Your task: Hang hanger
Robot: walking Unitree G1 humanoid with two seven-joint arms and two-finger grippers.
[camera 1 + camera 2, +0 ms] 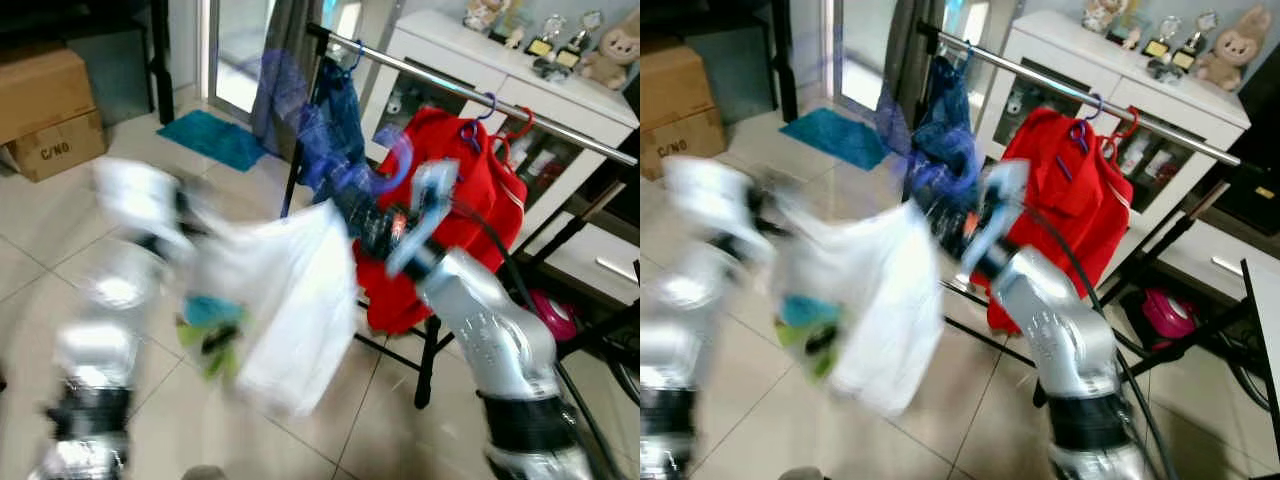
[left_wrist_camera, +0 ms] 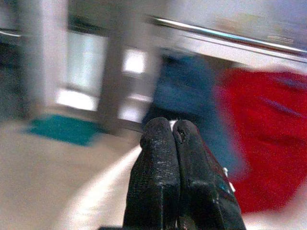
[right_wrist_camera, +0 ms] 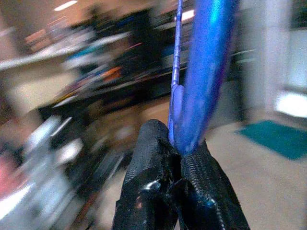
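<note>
While motion blur smears both arms, the right gripper (image 3: 180, 143) stays readable: ribbed black fingers clamped on the smooth blue plastic hanger (image 3: 204, 72). Left gripper (image 2: 173, 127) is pressed together on the white garment (image 1: 285, 300). Beyond: chrome rail (image 1: 480, 85), red garment (image 1: 470, 200), cardboard box (image 1: 45, 110) printed "C/NO".

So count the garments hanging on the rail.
2 clearly: a blue one near the rail's left end, a red one further right. More may hide behind; blur limits certainty.
</note>
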